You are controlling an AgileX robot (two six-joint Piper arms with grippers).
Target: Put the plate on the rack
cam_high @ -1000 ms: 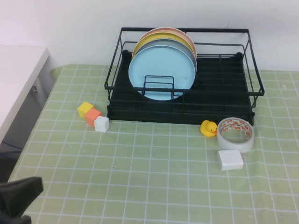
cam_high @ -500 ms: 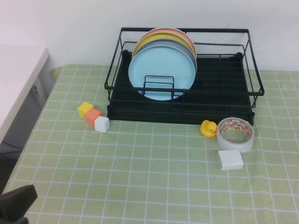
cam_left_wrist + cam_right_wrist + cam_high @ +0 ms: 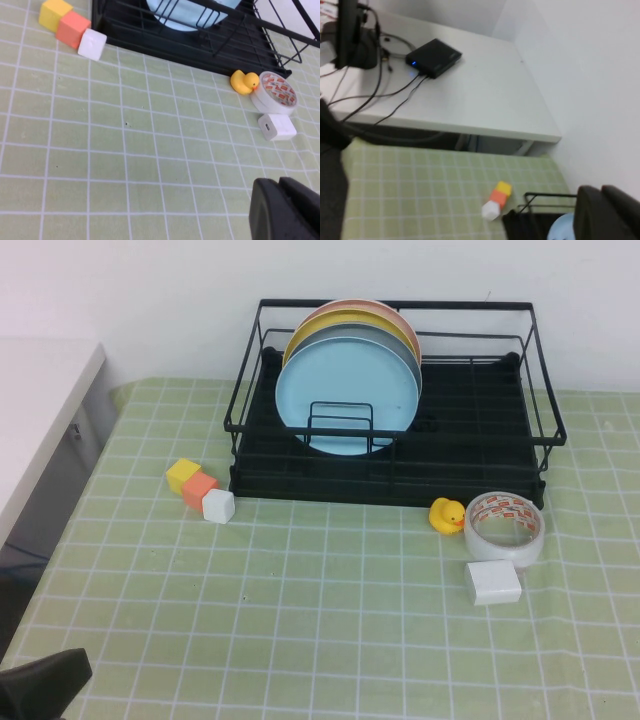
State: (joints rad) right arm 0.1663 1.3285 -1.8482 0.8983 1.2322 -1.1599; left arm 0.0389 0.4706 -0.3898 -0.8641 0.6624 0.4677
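Since the plate point(image 3: 346, 395) already stands in the rack point(image 3: 480, 430), park both arms; left pincer point(image 3: 282, 210) and right pincer point(image 3: 607, 212) look clenched, empty.

High view sits up on the robot's side, tilted down over the whole counter point(image 3: 330, 640) toward the rack point(image 3: 480, 430) at the back wall. Left wrist cam is low and close, looking across the counter at the rack's front. Right wrist cam faces sideways toward a white desk point(image 3: 445, 100). All three catch the colored blocks point(image 3: 200, 490).

left hand point(image 3: 285, 210) low, right hand point(image 3: 607, 212) raised
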